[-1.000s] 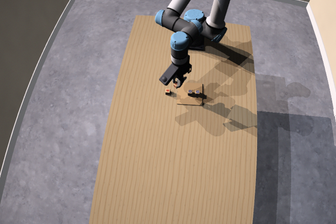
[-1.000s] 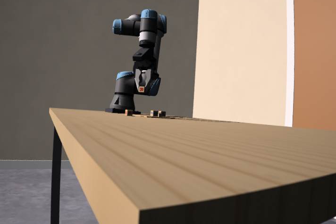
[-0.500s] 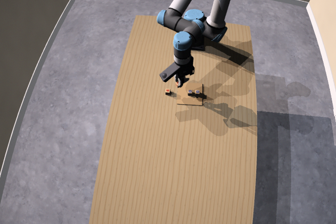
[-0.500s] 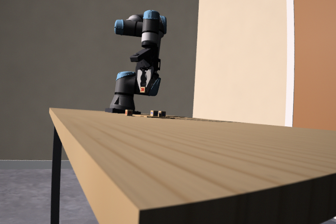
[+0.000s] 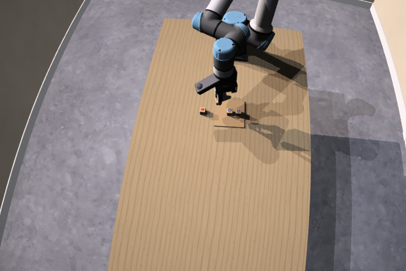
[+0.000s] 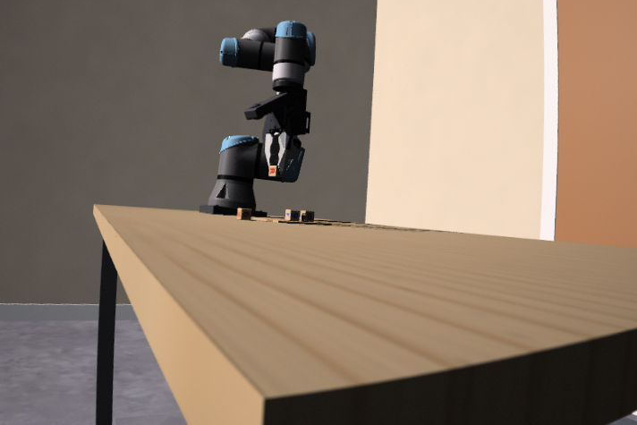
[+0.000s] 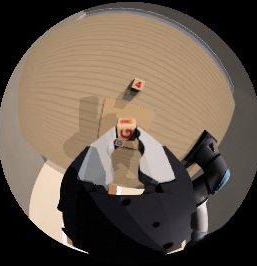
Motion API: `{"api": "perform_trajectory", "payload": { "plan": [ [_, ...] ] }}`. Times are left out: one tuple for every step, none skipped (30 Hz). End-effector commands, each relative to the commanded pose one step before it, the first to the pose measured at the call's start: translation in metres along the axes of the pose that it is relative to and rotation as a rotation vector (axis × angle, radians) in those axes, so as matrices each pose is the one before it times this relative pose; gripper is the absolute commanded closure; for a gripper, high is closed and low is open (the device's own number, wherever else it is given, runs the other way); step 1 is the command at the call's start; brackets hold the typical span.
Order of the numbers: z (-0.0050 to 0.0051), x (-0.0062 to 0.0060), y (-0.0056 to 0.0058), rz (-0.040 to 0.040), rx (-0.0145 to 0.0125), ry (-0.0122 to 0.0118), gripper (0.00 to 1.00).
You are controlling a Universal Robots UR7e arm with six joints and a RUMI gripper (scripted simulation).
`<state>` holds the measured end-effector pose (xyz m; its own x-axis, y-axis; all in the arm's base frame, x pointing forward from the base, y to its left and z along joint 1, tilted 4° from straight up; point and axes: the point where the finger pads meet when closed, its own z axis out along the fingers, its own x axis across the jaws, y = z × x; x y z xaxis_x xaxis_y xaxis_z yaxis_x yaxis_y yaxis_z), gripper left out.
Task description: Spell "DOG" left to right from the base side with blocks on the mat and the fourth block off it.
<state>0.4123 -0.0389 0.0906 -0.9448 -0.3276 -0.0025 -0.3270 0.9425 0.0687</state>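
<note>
Gripped a wooden block [image 7: 127,126] in the hand [image 7: 126,134], fingers clamped on its two opposite sides, not fully together. Showed a red G on the face turned to the wrist camera. Carried that block right at the fingertips, sticking out just past them, with the hand pointing straight down. Kept it in the air, well above the desk [image 6: 360,307], touching neither the desk nor anything on it, as seen from the exterior view.

Hung over the mat [image 5: 229,122], near its edge toward the robot's base and toward the corner on the picture's left in the top view. Cast a shadow across the mat and the wood beside it.

Found two more blocks lower down on the mat, one [image 5: 230,110] just beside the other [image 5: 238,110], close together in a row, each with a blue mark on top; could not read the letters at this size. Placed the hand's block above and to the picture's left of that pair in the top view, apart from both.

Found the fourth block [image 5: 203,110] off the mat, on bare wood just beyond the mat's side, with a red mark on top. Saw it in the wrist view beyond the held block, apart from it.

Stood on the desk's far end, behind all of this in the exterior view: the arm's base [image 6: 232,193].
</note>
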Motion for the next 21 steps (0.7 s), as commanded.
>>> {"api": "perform_trajectory", "payload": {
  "plan": [
    [0.00080, 0.00221, 0.00626, 0.10132, 0.00292, 0.00415, 0.95],
    [0.00002, 0.00022, 0.00063, 0.01259, -0.00004, 0.00003, 0.95],
    [0.00001, 0.00021, 0.00060, 0.01205, -0.00002, 0.00001, 0.95],
    [0.00001, 0.00021, 0.00057, 0.01150, -0.00002, 0.00001, 0.95],
    [0.00001, 0.00021, 0.00054, 0.01096, -0.00002, 0.00001, 0.95],
    [0.00001, 0.00020, 0.00051, 0.01043, -0.00001, 0.00000, 0.95],
    [0.00001, 0.00019, 0.00049, 0.00991, -0.00002, 0.00000, 0.95],
    [0.00001, 0.00019, 0.00047, 0.00939, -0.00003, -0.00001, 0.95],
    [0.00000, 0.00017, 0.00044, 0.00886, -0.00002, -0.00002, 0.95],
    [-0.00002, 0.00015, 0.00040, 0.00833, 0.00000, -0.00006, 0.95],
    [0.00000, 0.00000, 0.00000, 0.00000, 0.00000, 0.00000, 0.95],
    [0.00000, 0.00000, 0.00000, 0.00000, 0.00000, 0.00000, 0.95],
    [-0.00006, 0.00003, 0.00031, 0.00772, 0.00001, -0.00012, 0.95],
    [-0.00005, -0.00001, 0.00029, 0.00758, -0.00001, -0.00009, 0.95],
    [0.00002, 0.00016, 0.00035, 0.00694, -0.00005, 0.00001, 0.95],
    [0.00002, 0.00016, 0.00034, 0.00649, -0.00006, 0.00002, 0.95],
    [0.00004, 0.00018, 0.00033, 0.00604, -0.00008, 0.00003, 0.95],
    [0.00004, 0.00019, 0.00032, 0.00558, -0.00008, 0.00004, 0.95],
    [0.00005, 0.00018, 0.00029, 0.00512, -0.00008, 0.00005, 0.95],
    [0.00004, 0.00017, 0.00027, 0.00467, -0.00007, 0.00004, 0.95],
    [0.00003, 0.00015, 0.00025, 0.00453, -0.00005, 0.00003, 0.95]
  ]
}}
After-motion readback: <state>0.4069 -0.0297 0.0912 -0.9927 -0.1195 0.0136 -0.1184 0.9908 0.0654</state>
